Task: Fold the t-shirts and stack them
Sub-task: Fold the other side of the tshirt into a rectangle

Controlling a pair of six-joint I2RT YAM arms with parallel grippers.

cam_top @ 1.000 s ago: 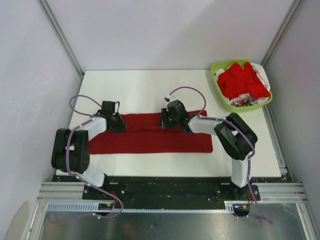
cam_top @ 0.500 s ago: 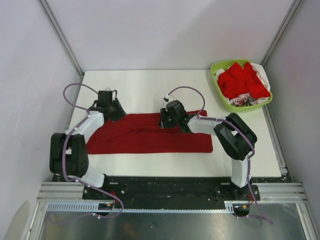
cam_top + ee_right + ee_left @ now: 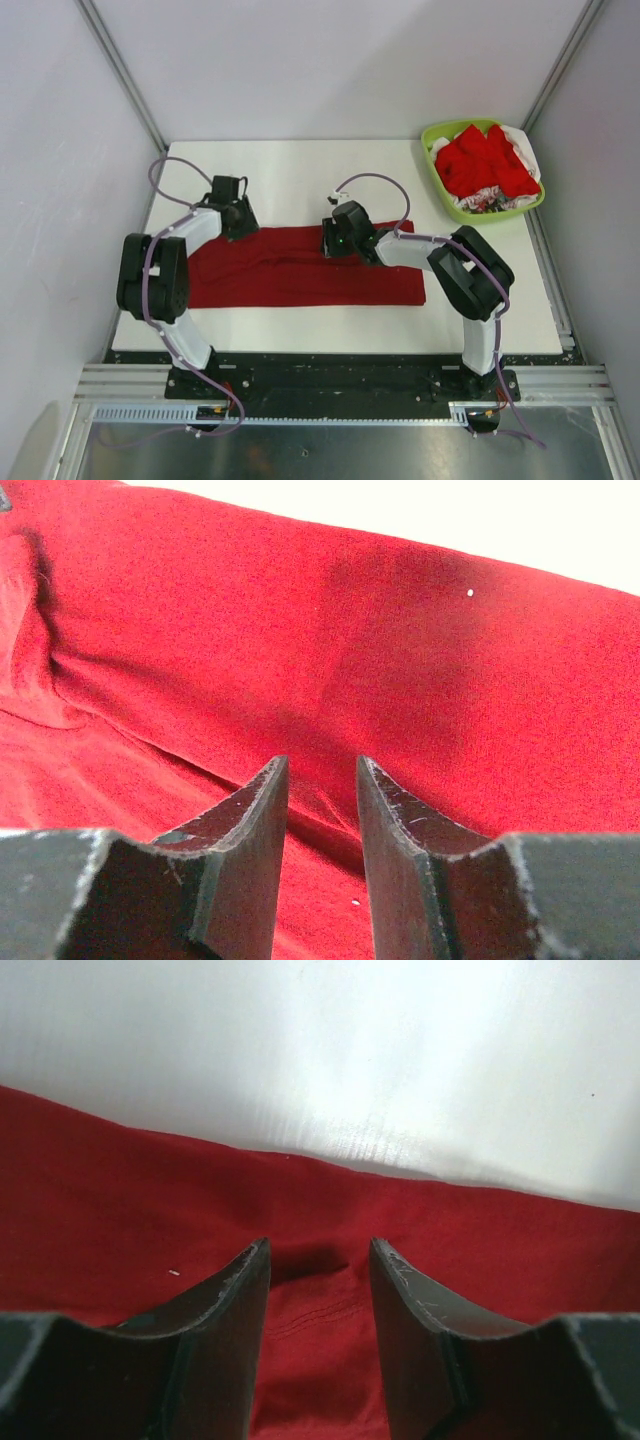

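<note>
Crimson t-shirt (image 3: 300,268) lies as a long strip on the tabletop (image 3: 290,180). Now the left gripper (image 3: 318,1250) jaws are spreading at its far edge (fold looks laid); right gripper (image 3: 322,765) jaws hover apart too.

You are looking at a lime-green basket (image 3: 452,210) sitting at the upper right of the white table (image 3: 290,180).

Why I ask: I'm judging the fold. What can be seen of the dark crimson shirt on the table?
The dark crimson shirt looks like soft knit cloth, folded into a long band lying flat across the white table, lightly creased lengthwise, a stitched seam showing. The left gripper and right gripper stand open over its far edge; contact cannot be told.
</note>
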